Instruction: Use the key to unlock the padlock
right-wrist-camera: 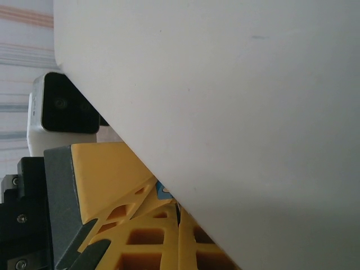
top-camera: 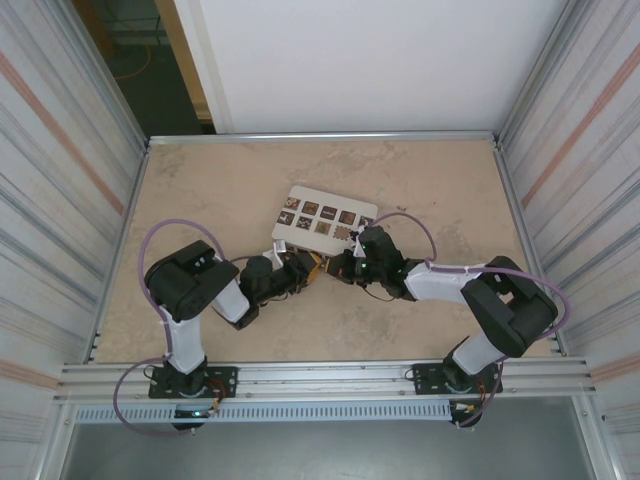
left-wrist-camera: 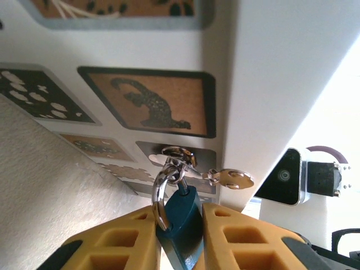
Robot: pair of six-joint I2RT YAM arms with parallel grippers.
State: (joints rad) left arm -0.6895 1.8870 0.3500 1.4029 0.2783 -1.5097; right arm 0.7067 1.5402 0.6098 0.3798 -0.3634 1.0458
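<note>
I have the left gripper (left-wrist-camera: 180,225) pinching the padlock (left-wrist-camera: 185,205), its shackle (left-wrist-camera: 159,194) not yet open; the right gripper (right-wrist-camera: 179,242) is closed, on what I can't tell.

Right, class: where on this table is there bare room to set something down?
Free: the far strip of table between the white box and the back rail, and the far-left and far-right corners. Crowded: the middle, where the left gripper and right gripper meet at the box's near edge.
</note>
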